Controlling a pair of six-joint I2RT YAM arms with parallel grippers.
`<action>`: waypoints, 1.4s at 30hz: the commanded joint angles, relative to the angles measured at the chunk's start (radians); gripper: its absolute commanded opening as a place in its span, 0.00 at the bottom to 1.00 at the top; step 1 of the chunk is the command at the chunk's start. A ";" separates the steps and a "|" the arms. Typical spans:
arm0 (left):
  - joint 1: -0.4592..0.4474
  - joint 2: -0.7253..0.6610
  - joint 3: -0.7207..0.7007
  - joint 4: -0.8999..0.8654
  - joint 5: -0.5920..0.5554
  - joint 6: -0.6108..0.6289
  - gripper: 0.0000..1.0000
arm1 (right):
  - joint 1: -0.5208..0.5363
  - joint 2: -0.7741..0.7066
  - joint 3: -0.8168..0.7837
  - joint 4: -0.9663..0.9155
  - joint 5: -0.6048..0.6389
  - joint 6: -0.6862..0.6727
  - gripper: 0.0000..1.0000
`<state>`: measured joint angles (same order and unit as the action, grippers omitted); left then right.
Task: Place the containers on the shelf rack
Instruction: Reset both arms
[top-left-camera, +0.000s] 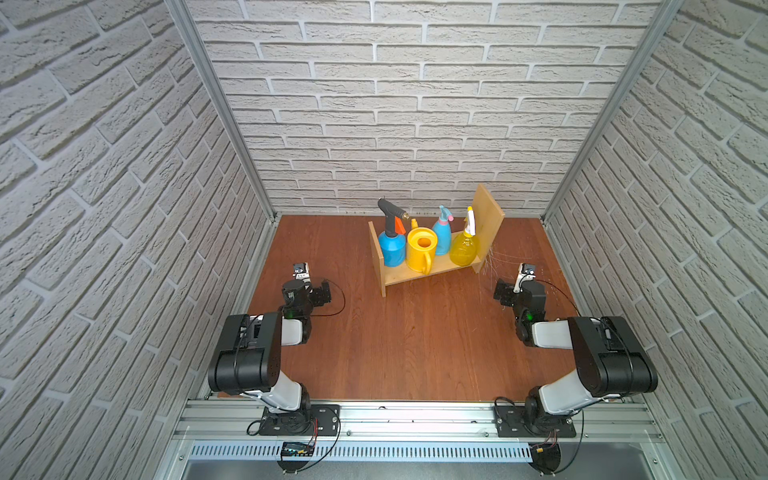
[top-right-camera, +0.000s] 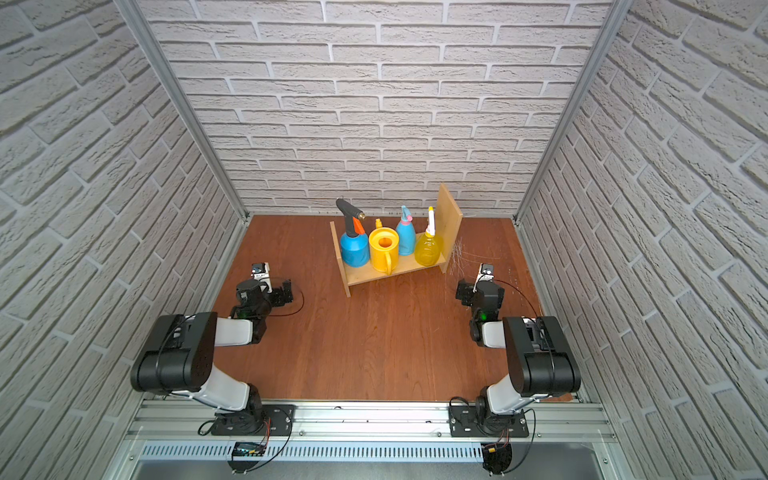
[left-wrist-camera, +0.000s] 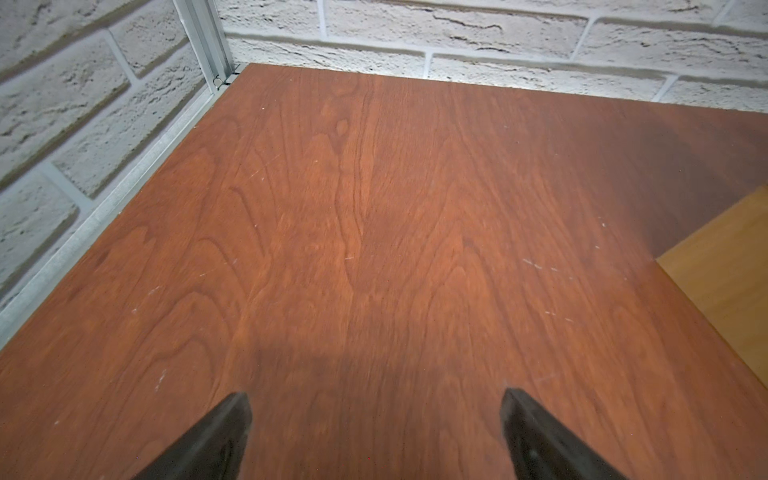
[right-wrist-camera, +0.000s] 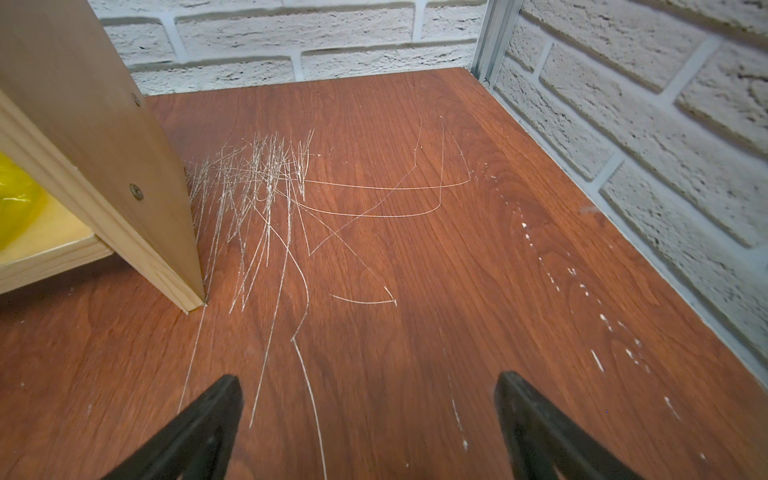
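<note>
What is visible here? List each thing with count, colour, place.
Light wooden shelf rack: one, pale, table's far side.
Blue plastic pump sprayer, black-orange head: one, blue, rack, leftmost.
Yellow plastic watering can: one, yellow, rack, second.
Blue teardrop plastic spray bottle: one, blue, rack, third.
Clear yellow plastic spray bottle: one, yellow, rack, rightmost.
Reddish-brown wooden table: one, brown, under everything.
Left hand: one, black, open above table.
Right hand: one, black, open above table.

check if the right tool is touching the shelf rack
Apart: the right wrist view shows bare table between the right tool and the shelf rack.
</note>
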<state>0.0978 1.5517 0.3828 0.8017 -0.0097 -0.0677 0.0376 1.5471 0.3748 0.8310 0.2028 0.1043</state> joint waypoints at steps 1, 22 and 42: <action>-0.015 -0.006 0.014 0.057 -0.025 0.017 0.98 | 0.007 -0.018 0.014 0.037 0.015 -0.004 0.99; -0.123 0.036 -0.217 0.533 -0.119 0.122 0.98 | 0.007 -0.031 -0.066 0.164 0.039 0.005 0.99; -0.122 0.016 -0.175 0.434 -0.132 0.115 0.98 | 0.007 -0.032 -0.098 0.227 -0.030 -0.024 0.99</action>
<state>-0.0311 1.5791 0.1829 1.2526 -0.1349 0.0513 0.0387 1.5349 0.2554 1.0439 0.1963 0.0963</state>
